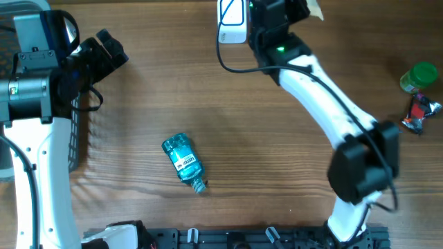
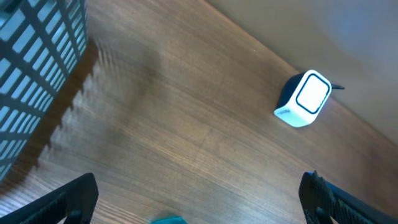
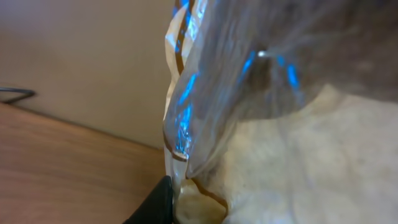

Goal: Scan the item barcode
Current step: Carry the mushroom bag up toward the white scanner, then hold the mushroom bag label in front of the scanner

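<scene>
Over on the far side of the room's left, the left pincer hangs with its jaws spread as wide as they go and nothing between them. Just below and behind it stands the mesh basket, and well ahead of it, lower on the table, a blue mouthwash bottle lies on its side, untouched. From that pincer's own camera the white scanner sits far out in front and to its right, with bare wood between.

Moving across, the right pincer is up at the table's far edge, its jaws nearly closed on a crinkly packet, clear film over something pale cream. The scanner lies just beside this pincer, to its left as I look down, close but not touching as far as I can tell. Well off to the pincer's other side, near the table's right edge, a green-lidded jar and a dark foil pouch wait together.

By my reckoning the task is partway through: an item is picked up and brought next to the scanner. What is left is presenting the barcode to the scanner's window. I cannot see a barcode on the packet, nor tell which way it faces.
</scene>
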`<state>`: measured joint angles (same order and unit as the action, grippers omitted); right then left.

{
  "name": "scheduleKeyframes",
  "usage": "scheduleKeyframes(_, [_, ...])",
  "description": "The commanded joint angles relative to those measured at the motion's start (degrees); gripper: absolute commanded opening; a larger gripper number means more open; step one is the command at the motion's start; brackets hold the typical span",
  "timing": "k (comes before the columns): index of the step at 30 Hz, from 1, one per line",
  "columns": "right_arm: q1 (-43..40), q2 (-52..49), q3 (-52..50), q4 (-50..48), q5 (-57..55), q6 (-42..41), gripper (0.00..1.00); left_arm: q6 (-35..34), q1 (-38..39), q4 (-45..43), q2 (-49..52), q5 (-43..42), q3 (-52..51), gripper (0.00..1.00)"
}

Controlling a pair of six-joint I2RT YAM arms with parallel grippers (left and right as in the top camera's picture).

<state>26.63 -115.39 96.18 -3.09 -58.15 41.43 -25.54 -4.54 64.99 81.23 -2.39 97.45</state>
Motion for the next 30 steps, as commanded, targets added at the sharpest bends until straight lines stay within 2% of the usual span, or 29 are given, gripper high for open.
scheduleKeyframes(1, [2.25, -7.8, 0.24, -4.28, -6.8, 12.39, 0.05, 0.74, -0.31, -0.17, 0.22, 0.57, 0.28, 1.0])
scheduleKeyframes(8, [4.7, -14.32, -0.31, -5.03, -7.3, 12.68, 0.05, 0.74, -0.31, -0.15, 0.22, 0.57, 0.28, 1.0])
scheduleKeyframes(14, [3.91, -19.63, -0.31, -5.53, -7.21, 19.12, 0.05, 0.74, -0.31, -0.15, 0.22, 0.57, 0.28, 1.0])
scheduleKeyframes(19, [4.55, -24.83, -0.31, -11.1, -6.78, 23.23, 0.05, 0.74, -0.31, -0.15, 0.22, 0.57, 0.28, 1.0])
scheduleKeyframes(30, [5.27, -27.65, -2.47, -11.04, -7.87, 24.65, 0.05, 0.74, -0.31, -0.15, 0.22, 0.57, 0.28, 1.0])
